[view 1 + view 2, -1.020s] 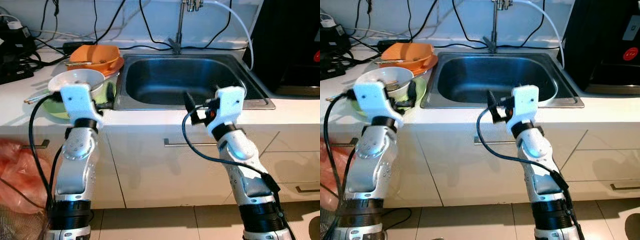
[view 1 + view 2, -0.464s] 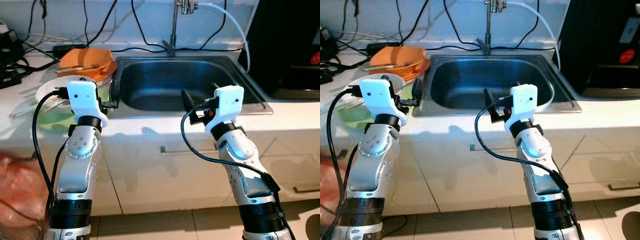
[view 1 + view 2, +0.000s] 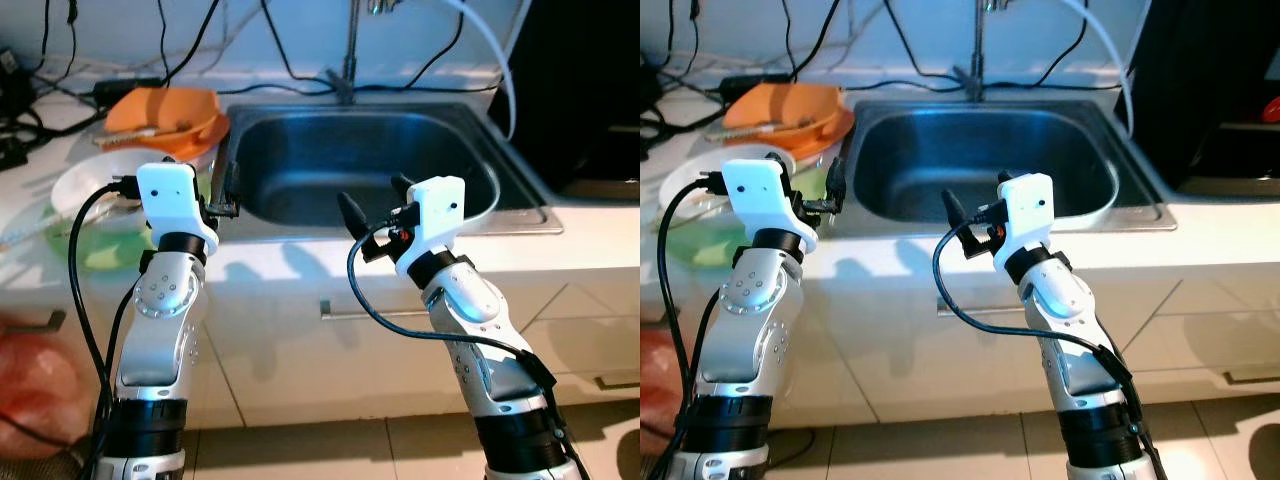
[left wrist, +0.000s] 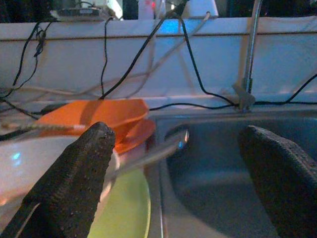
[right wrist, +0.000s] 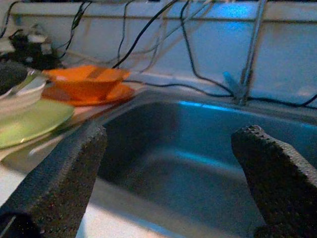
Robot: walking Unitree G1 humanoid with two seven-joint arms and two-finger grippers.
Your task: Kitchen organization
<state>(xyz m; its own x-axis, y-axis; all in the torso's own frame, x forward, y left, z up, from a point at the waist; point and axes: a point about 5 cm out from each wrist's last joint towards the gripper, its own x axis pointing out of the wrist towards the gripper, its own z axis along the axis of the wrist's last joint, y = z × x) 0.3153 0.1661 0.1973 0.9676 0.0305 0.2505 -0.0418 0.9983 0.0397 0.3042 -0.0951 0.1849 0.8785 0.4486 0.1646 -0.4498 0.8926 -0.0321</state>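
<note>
Orange bowl (image 3: 170,108) sits on an orange plate (image 3: 830,132) on the white tabletop (image 3: 300,255), just beside the sink (image 3: 400,160) and near its back corner. A white bowl (image 3: 85,180) rests on a green plate (image 3: 100,250) on that same side of the sink, closer to the front edge. A spoon handle (image 4: 148,153) pokes out of the white bowl toward the sink.

The left claw (image 4: 176,168) hangs near the white bowl, at the sink's front corner, with its fingers apart and nothing in them. The right claw (image 5: 168,168) floats in front of the sink, also wide apart and empty.

These dishes probably need to go into the sink. The stack could be tricky. If the left claw bumps the white bowl from the side, the bowl may slide on the green plate and tip off the tabletop. The spoon could flip out too. Black wires (image 3: 290,60) lie behind the sink, so a high reach might snag them. The tap (image 3: 977,50) stands at the back of the sink, and a lifted dish could knock it.
</note>
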